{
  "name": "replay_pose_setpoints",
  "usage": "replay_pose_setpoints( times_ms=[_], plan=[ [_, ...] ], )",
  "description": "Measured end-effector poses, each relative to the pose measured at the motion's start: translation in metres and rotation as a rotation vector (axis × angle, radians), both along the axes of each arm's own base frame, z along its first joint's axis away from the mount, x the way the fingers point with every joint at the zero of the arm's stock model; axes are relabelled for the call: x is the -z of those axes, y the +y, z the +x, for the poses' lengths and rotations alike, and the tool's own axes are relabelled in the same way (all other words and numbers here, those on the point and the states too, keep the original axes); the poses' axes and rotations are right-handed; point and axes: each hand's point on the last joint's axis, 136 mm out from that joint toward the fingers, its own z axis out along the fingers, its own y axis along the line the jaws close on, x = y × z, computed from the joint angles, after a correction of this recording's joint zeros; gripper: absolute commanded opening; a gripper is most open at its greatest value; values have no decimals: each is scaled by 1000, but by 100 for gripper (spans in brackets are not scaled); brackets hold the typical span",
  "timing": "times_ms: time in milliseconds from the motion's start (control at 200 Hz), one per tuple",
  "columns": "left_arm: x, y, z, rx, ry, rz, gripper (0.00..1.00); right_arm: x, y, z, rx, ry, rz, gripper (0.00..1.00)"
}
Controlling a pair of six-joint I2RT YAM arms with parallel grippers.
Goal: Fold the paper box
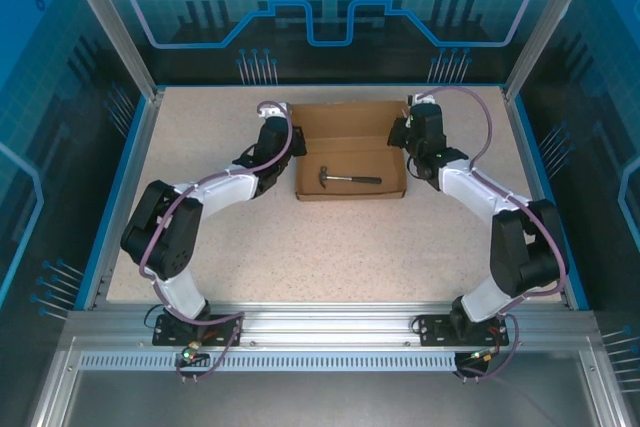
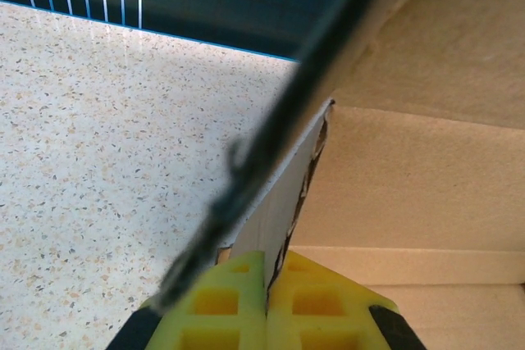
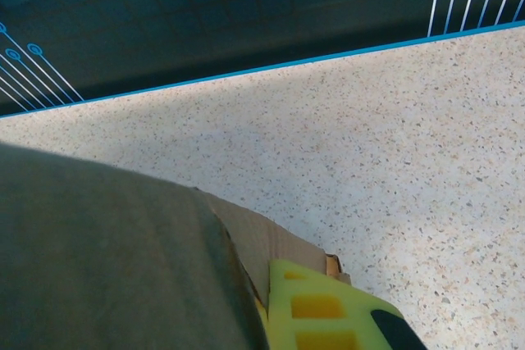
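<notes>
Partly done: paper box (image 1: 350, 147) walls upright, left jaws clamped on one side wall, right jaws on opposite; hammer (image 1: 347, 179) inside, between them; lid apparently unclosed.

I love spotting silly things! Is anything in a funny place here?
Yes: a small black hammer lies on the floor inside the paper box. Odd, because the left end effector and right end effector pinch its side walls for folding.

Shallow plain cardboard paper box (image 1: 345, 122): tan-brown, unprinted.
Small hammer (image 1: 348, 179): black handle.
Flat speckled surface (image 1: 330, 247): beige, fine dark and orange flecks, blue rim.
Left fingers (image 2: 234, 301), right fingers (image 3: 316, 309): bright yellow pads, black backing.
Left arm (image 1: 215, 190): white and black shells, purple cable.
</notes>
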Motion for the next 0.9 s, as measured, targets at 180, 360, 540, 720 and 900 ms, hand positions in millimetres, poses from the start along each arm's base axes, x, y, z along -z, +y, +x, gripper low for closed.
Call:
replay_pose_setpoints(
  times_ms=[180,360,540,720,900],
  plan=[
    [5,0,-5,-25,-38,8,0,4,1,0,-7,-35,10,0],
    [8,2,-15,-41,-80,15,0,12,3,-3,-28,-58,10,1],
    [11,2,-24,-42,-108,18,0,20,3,-10,-45,-66,4,0],
    [14,1,-31,-42,-130,15,0,25,2,-19,-58,-80,3,0],
    [17,1,-37,-41,-150,11,0,27,0,-30,-65,-94,7,0]
  ],
)
